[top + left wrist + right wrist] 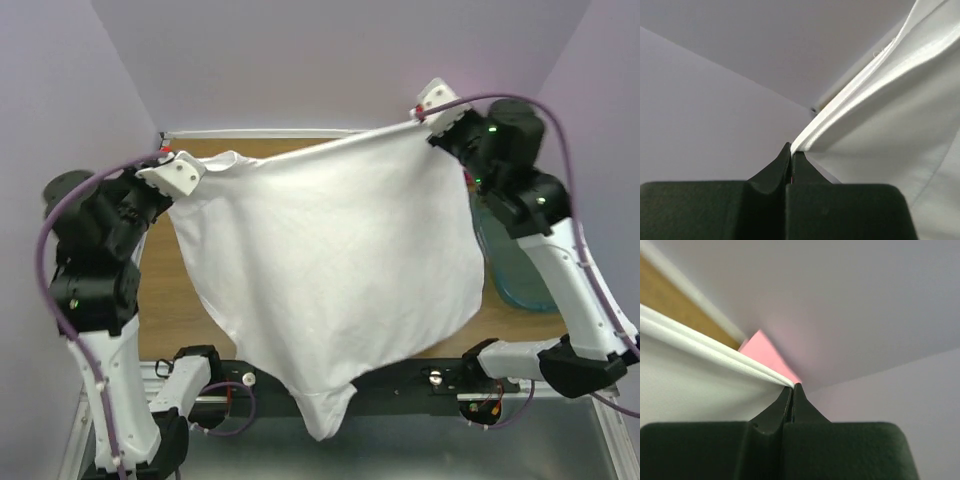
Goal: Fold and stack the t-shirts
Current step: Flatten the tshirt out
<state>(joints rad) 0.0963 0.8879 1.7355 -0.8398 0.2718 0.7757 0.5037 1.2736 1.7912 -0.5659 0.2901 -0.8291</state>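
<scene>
Top external view: white t-shirt (330,260) held spread in the air between both arms.
Its upper left corner is clenched in the left claw (182,168); the cloth hangs over the middle of the bench (165,300) and past its near edge; the right claw (430,110) clenches the upper right corner.

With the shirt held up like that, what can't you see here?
Top view: the white shirt hides most of the table and anything on it.
Top view: the right arm and shirt cut off the teal bin.
Right wrist view: the shirt's edge hides all but a pink corner.
</scene>
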